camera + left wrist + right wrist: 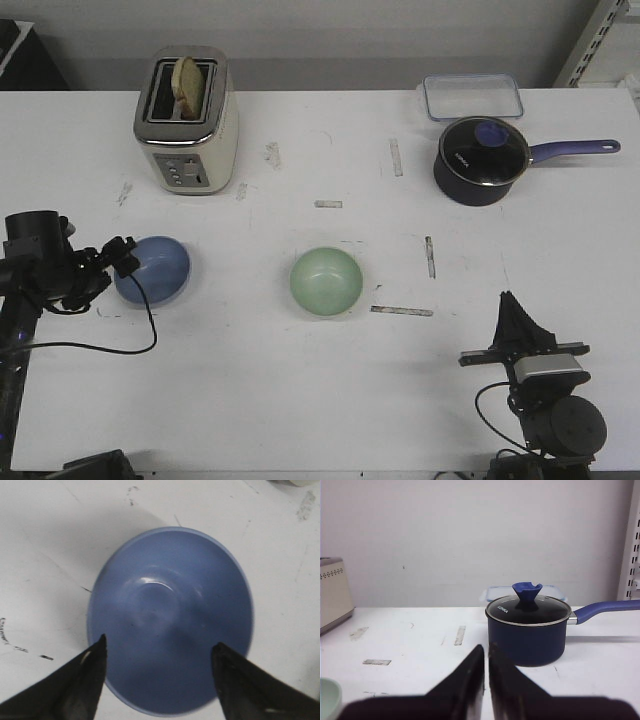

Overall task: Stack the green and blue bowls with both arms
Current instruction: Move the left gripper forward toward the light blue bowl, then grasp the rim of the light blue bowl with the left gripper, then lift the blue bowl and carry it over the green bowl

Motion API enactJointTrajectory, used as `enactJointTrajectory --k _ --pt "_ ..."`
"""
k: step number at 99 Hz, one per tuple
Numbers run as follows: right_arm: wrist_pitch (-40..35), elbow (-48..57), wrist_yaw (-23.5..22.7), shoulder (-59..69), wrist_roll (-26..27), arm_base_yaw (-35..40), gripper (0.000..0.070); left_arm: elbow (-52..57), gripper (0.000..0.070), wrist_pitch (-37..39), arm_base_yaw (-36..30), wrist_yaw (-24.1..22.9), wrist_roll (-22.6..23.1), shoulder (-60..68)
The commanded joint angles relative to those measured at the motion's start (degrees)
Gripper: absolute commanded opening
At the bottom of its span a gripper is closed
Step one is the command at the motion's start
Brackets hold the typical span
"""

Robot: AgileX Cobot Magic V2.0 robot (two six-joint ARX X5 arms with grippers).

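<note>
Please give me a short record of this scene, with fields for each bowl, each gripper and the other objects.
blue bowl: light periwinkle blue smooth round bowl, at the table's left side, apart from the green one
green bowl: pale mint green smooth round bowl, mid-table, upright, empty
left gripper: open, fingers above blue bowl
right gripper: shut, holds nothing
others: cream toaster, dark blue lidded saucepan, clear lidded container
</note>
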Motion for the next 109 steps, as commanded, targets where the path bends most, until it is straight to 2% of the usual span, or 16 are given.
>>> enactJointTrajectory --k 1,18,51,55,68,75,85,96,109 --pt "0.63 0.66 -0.17 0.00 -0.46 0.07 0.0006 1.31 0.0536 -0.15 1.09 -1.22 0.81 1.49" --pt "0.63 0.66 -0.17 0.00 -0.46 0.07 0.0006 1.31 0.0531 0.96 2.54 -1.84 3.78 4.55" --pt "0.63 0.66 -0.17 0.00 -0.46 0.07 0.0006 1.31 0.0507 2.19 1.25 -1.84 5.29 14.64" --pt "0.63 0.66 -0.17 0.00 -0.46 0.07 0.0006 1.29 0.0459 2.25 1.05 -1.84 5.49 15.61" --pt "0.63 0.66 -0.17 0.00 -0.46 0.07 0.0006 1.31 0.0236 2.32 0.59 -1.84 5.49 17.35" --pt "0.63 0.66 -0.17 0.00 -0.46 0.07 0.0006 1.31 0.0197 2.89 0.42 -1.84 5.49 17.62" --pt "0.63 0.66 -0.17 0.00 -0.46 0.07 0.0006 1.31 0.0184 4.13 0.44 -1.84 5.46 17.59" --pt "0.63 0.66 -0.17 0.00 -0.46 0.07 0.0006 1.46 0.0000 4.00 0.33 -1.84 5.46 17.55" --pt "0.63 0.66 -0.17 0.00 -0.46 0.07 0.0006 3.08 0.0001 2.32 -0.61 -1.81 5.46 17.53"
